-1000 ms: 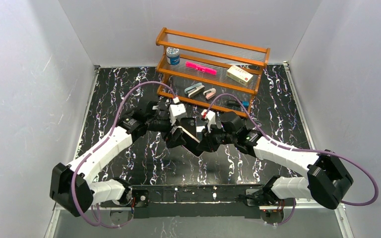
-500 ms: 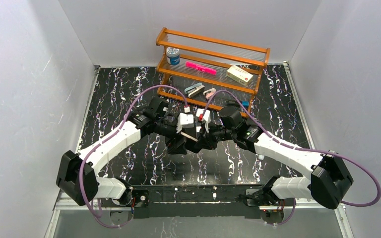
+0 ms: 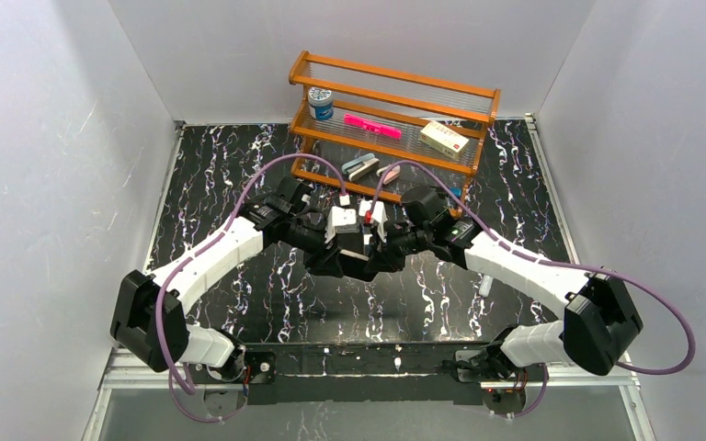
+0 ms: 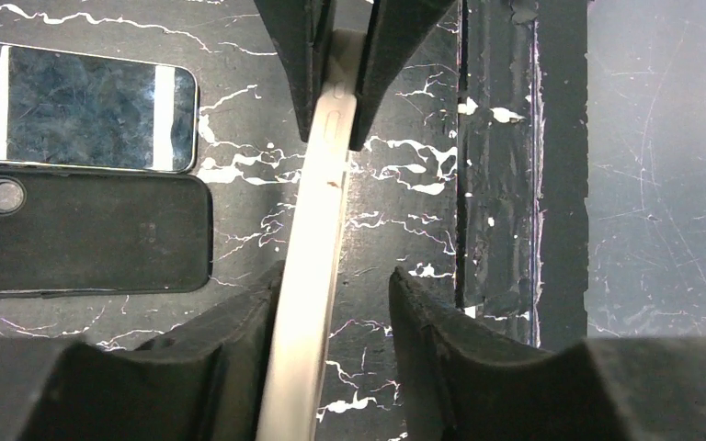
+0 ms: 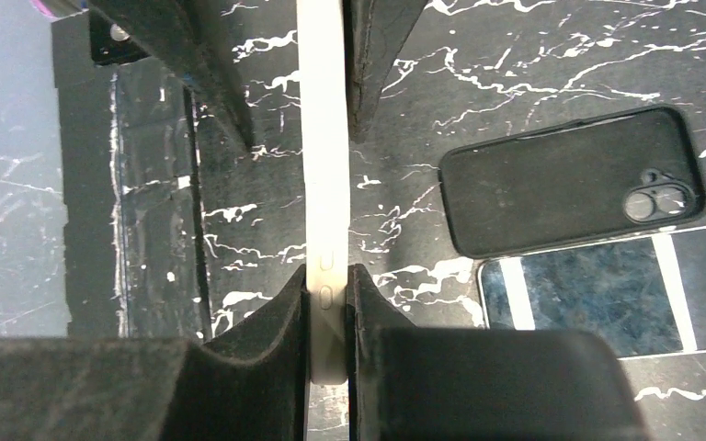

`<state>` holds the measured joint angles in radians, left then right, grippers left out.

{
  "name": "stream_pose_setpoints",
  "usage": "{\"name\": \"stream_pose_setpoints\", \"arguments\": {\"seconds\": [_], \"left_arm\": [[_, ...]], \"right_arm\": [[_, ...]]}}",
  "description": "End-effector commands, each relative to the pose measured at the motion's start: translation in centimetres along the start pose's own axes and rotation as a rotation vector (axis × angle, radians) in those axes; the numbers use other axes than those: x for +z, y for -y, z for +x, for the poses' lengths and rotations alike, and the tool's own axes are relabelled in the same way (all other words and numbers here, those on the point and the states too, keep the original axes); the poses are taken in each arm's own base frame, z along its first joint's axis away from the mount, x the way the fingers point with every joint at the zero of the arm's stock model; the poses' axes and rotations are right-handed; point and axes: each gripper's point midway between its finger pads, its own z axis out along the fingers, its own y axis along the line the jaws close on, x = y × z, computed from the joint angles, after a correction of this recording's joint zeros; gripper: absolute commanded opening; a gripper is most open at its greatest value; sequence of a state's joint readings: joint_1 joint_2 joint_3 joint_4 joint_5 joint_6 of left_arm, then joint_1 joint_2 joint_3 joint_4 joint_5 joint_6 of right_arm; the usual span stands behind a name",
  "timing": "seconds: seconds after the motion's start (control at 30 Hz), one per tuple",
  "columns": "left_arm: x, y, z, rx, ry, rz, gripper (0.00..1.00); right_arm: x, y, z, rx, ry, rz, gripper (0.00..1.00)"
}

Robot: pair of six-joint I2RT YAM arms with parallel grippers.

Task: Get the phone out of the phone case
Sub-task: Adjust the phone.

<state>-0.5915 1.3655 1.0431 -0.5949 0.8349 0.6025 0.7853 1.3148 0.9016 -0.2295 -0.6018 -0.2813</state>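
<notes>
A cream phone case (image 4: 317,230) hangs edge-on above the marble table, with side buttons showing. From this edge I cannot tell the phone from the case around it. My right gripper (image 5: 328,274) is shut on one end of the cream case (image 5: 322,138), both pads flat against it. My left gripper (image 4: 335,280) straddles the other end. Its left finger (image 4: 239,322) touches the case, and a gap separates the right finger (image 4: 432,322) from it. In the top view both grippers meet at mid-table, left (image 3: 335,257) and right (image 3: 388,253).
A black phone case (image 4: 83,234) lies flat on the table beside a dark-screened phone (image 4: 83,106) lying face up; both also show in the right wrist view, the case (image 5: 570,179) and the phone (image 5: 607,294). A wooden shelf (image 3: 391,119) with small items stands at the back.
My left arm has shifted slightly toward the near edge, and its jaws have narrowed around the cream case. The right gripper has kept its grip and stayed about where it was.
</notes>
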Motion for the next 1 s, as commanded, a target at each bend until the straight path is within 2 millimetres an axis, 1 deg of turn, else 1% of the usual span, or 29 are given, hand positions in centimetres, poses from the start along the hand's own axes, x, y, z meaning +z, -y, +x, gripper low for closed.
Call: {"name": "stream_pose_setpoints", "arguments": {"seconds": [0.0, 0.17, 0.3, 0.33, 0.4, 0.43, 0.53, 0.57, 0.6, 0.67, 0.7, 0.73, 0.77, 0.8, 0.87, 0.9, 0.97], "left_arm": [[0.5, 1.0, -2.5, 0.048, 0.036, 0.048, 0.37], [0.8, 0.8, -2.9, 0.028, 0.052, 0.055, 0.35], [1.2, 0.8, -3.2, 0.009, 0.066, 0.076, 0.23], [1.2, 0.9, -3.2, 0.008, 0.067, 0.082, 0.17], [1.2, 1.0, -3.2, 0.008, 0.069, 0.084, 0.03], [1.1, 1.0, -3.1, 0.01, 0.069, 0.079, 0.0], [0.5, 1.0, -3.0, 0.029, 0.067, 0.042, 0.0], [0.3, 0.9, -3.1, 0.035, 0.068, 0.025, 0.0], [0.1, 0.8, -3.1, 0.039, 0.07, 0.005, 0.0], [-0.5, 0.3, -3.5, 0.025, 0.096, -0.045, 0.0], [-0.8, 0.0, -3.8, 0.016, 0.119, -0.073, 0.0], [-1.2, -0.3, -4.1, -0.019, 0.147, -0.097, 0.0], [-1.6, -0.7, -4.6, -0.042, 0.181, -0.123, 0.0], [-2.0, -1.2, -4.8, -0.078, 0.214, -0.157, 0.0], [-3.3, -2.4, -6.0, -0.123, 0.317, -0.209, 0.0], [-3.9, -2.9, -6.3, -0.162, 0.367, -0.233, 0.0], [-5.1, -3.8, -6.8, -0.237, 0.465, -0.297, 0.0]], "right_arm": [[1.0, -0.9, -3.9, -0.14, 0.069, -0.067, 0.01], [1.4, -1.2, -4.1, -0.146, 0.071, -0.088, 0.01], [1.6, -1.5, -4.3, -0.153, 0.081, -0.107, 0.01], [1.6, -1.6, -4.3, -0.152, 0.081, -0.108, 0.01], [1.7, -1.4, -4.3, -0.15, 0.081, -0.098, 0.01], [1.6, -1.3, -4.3, -0.15, 0.082, -0.092, 0.01], [1.3, -0.7, -4.3, -0.151, 0.091, -0.042, 0.02], [1.0, -0.5, -4.3, -0.152, 0.1, -0.023, 0.07], [0.7, -0.4, -4.5, -0.154, 0.119, -0.012, 0.14], [-0.1, -0.1, -4.9, -0.143, 0.171, 0.008, 0.38], [-0.7, 0.0, -5.2, -0.137, 0.207, 0.018, 0.44], [-1.1, 0.1, -5.4, -0.127, 0.237, 0.018, 0.49], [-1.6, 0.2, -5.5, -0.112, 0.267, 0.019, 0.56], [-1.9, 0.4, -5.1, -0.087, 0.285, 0.024, 0.62], [-2.7, 0.6, -5.3, -0.054, 0.339, 0.029, 0.7], [-3.1, 0.8, -5.2, -0.034, 0.362, 0.041, 0.75], [-3.7, 1.2, -5.3, 0.009, 0.415, 0.065, 0.81]]}}
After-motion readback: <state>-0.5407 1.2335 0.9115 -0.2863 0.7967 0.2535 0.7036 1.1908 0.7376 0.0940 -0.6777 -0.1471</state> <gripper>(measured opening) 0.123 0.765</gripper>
